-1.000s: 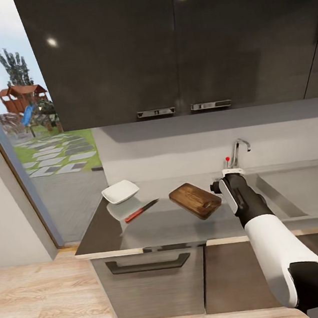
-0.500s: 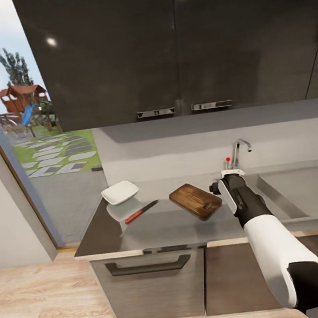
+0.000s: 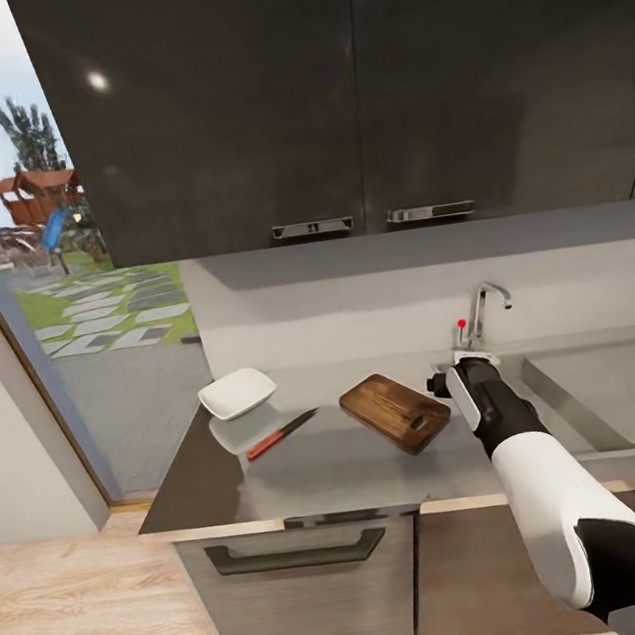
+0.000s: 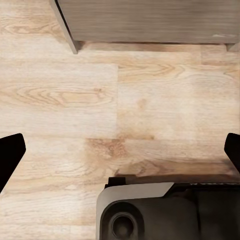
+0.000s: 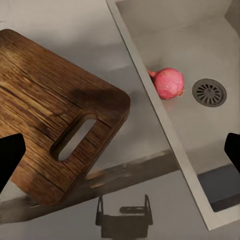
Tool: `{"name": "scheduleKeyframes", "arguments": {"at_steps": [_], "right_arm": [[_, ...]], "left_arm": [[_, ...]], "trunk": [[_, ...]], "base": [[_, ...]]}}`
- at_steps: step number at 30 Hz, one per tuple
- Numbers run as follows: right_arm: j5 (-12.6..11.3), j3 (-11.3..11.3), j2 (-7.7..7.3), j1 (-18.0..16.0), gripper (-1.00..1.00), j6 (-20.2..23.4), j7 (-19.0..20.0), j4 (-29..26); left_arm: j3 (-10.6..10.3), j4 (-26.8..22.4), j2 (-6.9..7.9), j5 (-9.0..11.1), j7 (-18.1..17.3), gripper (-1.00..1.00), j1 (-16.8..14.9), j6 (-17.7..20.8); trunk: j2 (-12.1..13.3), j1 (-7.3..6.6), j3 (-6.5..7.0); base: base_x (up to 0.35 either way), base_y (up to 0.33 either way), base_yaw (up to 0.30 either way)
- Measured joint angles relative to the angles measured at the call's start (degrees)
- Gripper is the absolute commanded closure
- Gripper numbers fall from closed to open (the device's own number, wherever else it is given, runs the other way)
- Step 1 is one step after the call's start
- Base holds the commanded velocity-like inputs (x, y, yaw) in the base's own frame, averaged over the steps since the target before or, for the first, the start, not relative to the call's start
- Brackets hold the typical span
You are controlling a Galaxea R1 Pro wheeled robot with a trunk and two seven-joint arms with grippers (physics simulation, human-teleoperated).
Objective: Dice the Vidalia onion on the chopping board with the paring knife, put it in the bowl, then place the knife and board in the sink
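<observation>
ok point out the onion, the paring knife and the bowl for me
onion (image 5: pixel 168 83), right wrist view, on the middle of its pink skin, in the sink beside the drain.
paring knife (image 3: pixel 267 442), head view, on its red handle.
bowl (image 3: pixel 237 393), head view, on the white inside of it.

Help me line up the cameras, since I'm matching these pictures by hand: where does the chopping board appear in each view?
Head view: the chopping board lies on the countertop, centre of the picture, between the paring knife and the sink.
Left wrist view: not in it; that camera looks down at wooden floor.
Right wrist view: the board takes up the left half, handle hole facing the sink.
Shared landmark: the sink's edge beside the board.
</observation>
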Motion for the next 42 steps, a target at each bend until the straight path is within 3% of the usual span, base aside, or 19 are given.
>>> {"name": "scheduleKeyframes", "arguments": {"at_steps": [15,22,42], "right_arm": [[-0.01,-0.16,-0.13,0.01,-1.0,-0.21,0.0,1.78],[0.06,-0.22,-0.26,0.02,-1.0,-4.33,-0.16,4.51],[0.07,-0.22,-0.33,0.01,-1.0,-4.91,-0.18,4.92]], "left_arm": [[0.0,0.03,0.0,0.0,0.0,-1.0,0.0,-0.02],[0.0,0.04,0.0,0.0,0.0,-1.0,0.0,-0.03],[0.0,0.04,0.0,0.0,0.0,-1.0,0.0,-0.03]], "trunk": [[0.03,-0.02,-0.33],[0.05,-0.01,-0.81],[0.04,0.0,-2.47]], "base": [[0.045,0.0,0.0],[0.132,0.0,0.0],[0.004,0.0,0.0]]}}
